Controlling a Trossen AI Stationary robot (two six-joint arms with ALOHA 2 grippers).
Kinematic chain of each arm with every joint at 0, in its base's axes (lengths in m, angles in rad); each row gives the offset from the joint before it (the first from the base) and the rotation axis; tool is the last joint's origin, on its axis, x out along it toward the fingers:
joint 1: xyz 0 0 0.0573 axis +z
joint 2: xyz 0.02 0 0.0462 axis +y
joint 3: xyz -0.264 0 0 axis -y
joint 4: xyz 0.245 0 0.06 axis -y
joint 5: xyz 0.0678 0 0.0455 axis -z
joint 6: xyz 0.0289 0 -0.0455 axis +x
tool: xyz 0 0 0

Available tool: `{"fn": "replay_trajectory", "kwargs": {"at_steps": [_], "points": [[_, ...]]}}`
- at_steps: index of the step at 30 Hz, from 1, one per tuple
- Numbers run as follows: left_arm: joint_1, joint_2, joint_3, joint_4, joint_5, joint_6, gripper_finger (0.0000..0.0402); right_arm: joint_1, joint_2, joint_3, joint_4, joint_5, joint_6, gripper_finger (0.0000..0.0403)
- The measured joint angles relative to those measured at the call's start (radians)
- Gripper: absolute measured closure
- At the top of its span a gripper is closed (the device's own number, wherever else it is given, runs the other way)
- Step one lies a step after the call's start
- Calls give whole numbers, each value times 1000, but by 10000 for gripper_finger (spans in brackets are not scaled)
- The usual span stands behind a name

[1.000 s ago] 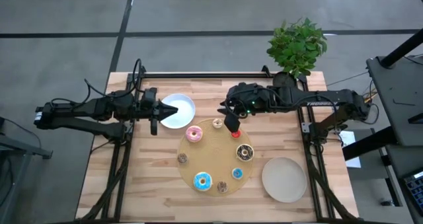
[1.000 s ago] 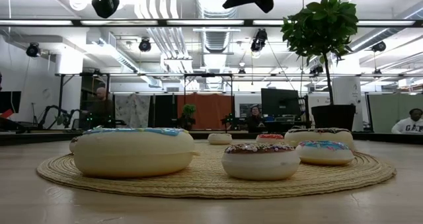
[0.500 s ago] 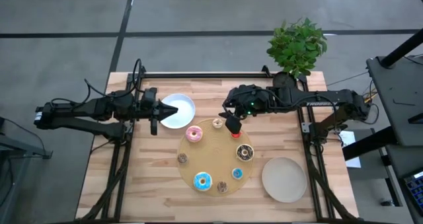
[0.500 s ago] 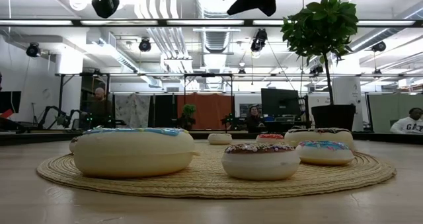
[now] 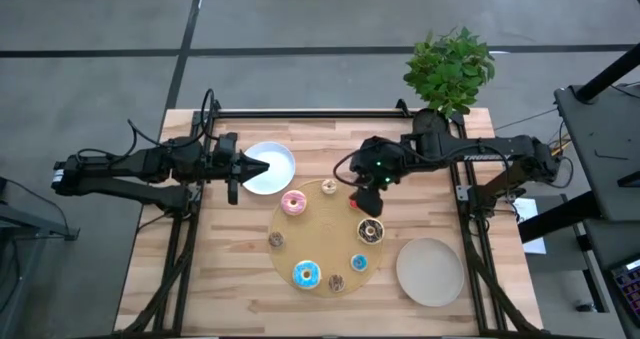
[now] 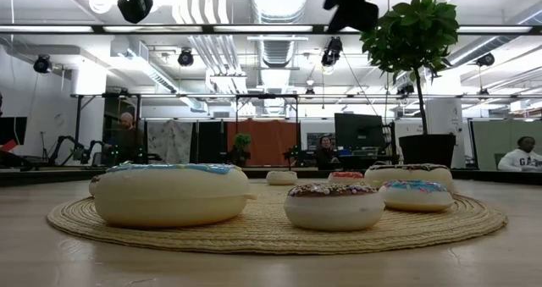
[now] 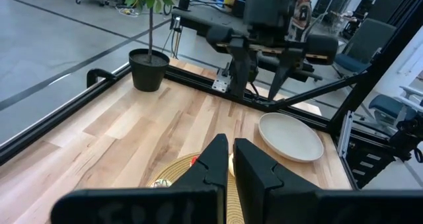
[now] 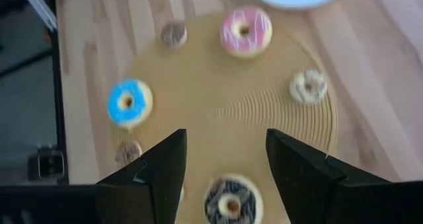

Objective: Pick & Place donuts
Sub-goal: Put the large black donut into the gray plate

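Left pincer (image 7: 230, 159) fills the near part of the view, its two dark fingers (image 7: 213, 161) pressed nearly together, nothing between them. Beyond the tips, the edge of a woven tan mat (image 7: 173, 172) on the wooden bench (image 7: 152, 128), with a small red donut (image 7: 193, 162) just showing beside the fingers. Farther off, a beige plate (image 7: 290, 135) sits bare on the bench. Above it hangs the other arm (image 7: 271, 32), dark, its pincer (image 7: 262, 78) pointing down with fingers spread apart, holding nothing. A potted plant (image 7: 149, 59) in a black pot stands at the bench's far corner by the black frame rail (image 7: 59, 117). Grey floor and office chairs beyond.
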State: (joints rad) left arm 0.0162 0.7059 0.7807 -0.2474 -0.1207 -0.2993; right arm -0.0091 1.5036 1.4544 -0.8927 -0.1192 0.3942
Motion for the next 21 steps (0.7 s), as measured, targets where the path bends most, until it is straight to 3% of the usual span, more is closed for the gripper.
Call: {"fn": "replay_trajectory", "kwargs": {"at_steps": [9, 21], "points": [[0, 0, 0, 0, 0, 10, 402, 26, 3, 0, -133, -110, -29, 204], [0, 0, 0, 0, 0, 1, 402, 104, 4, -2, -206, -116, -22, 204]]}}
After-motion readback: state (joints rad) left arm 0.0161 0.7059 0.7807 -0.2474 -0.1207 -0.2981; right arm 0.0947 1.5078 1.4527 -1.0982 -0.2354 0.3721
